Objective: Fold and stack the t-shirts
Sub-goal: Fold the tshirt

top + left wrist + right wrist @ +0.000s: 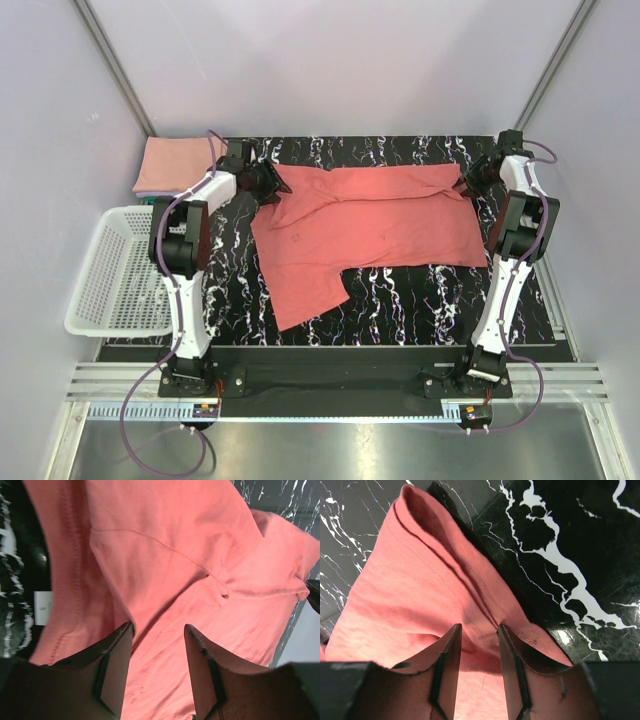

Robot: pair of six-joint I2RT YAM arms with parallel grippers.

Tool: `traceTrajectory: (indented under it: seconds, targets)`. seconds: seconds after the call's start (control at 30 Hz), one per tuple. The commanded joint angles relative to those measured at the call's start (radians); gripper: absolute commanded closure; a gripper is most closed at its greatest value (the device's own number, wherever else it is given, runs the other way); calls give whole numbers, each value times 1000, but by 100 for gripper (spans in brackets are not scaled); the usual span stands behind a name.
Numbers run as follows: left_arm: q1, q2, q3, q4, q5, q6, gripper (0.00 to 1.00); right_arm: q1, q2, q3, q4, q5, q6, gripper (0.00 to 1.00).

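Left arm (183,240) reaches from its near base to the far left, elbow raised, wrist turned inward to the right. Left gripper (272,183) sits low, fingers (117,672) clearly parted. Right arm (518,232) mirrors it at the far right, wrist turned left. Right gripper (466,183) sits low; its fingers (512,672) stand closer together, with a narrow gap visible.

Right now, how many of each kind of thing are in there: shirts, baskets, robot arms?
Shirts: 2, one red spread out and one pink folded; I cannot tell whether more lie under the pink one
Basket: 1
Arms: 2, left and right
Total: 5
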Motion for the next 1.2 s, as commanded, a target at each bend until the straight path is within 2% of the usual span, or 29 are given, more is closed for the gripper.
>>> traceTrajectory:
  seconds: [0.0,0.2,0.27,0.47,0.5,0.73,0.83,0.9,0.93,1.03,1.17]
  targets:
    - [-17,9,-2,46,28,-14,50,-1,-38,-7,28,24,-23,59]
    - [-17,4,-53,35,3,11,50,-1,8,30,10,21,-61,61]
    - [-17,9,-56,17,-3,29,50,-1,6,28,13,27,-73,66]
    - [-17,40,-55,-46,-47,57,50,-1,-15,53,16,76,-121,97]
    - [-17,41,-54,-56,-57,58,50,-1,-17,59,22,81,-135,100]
    - [-16,60,-39,-111,-69,64,50,-1,-9,111,17,104,-175,100]
    - [-16,60,-35,-117,-71,70,50,-1,-4,108,42,52,-181,99]
    - [-16,58,-35,-120,-74,73,50,-1,-1,110,60,-14,-196,86]
    - [-16,57,-36,-122,-74,77,50,-1,-1,110,65,-27,-201,75]
    - [-16,55,-38,-125,-72,80,50,-1,8,122,68,-42,-228,70]
    - [-16,55,-42,-126,-75,90,50,-1,40,148,65,-64,-247,69]
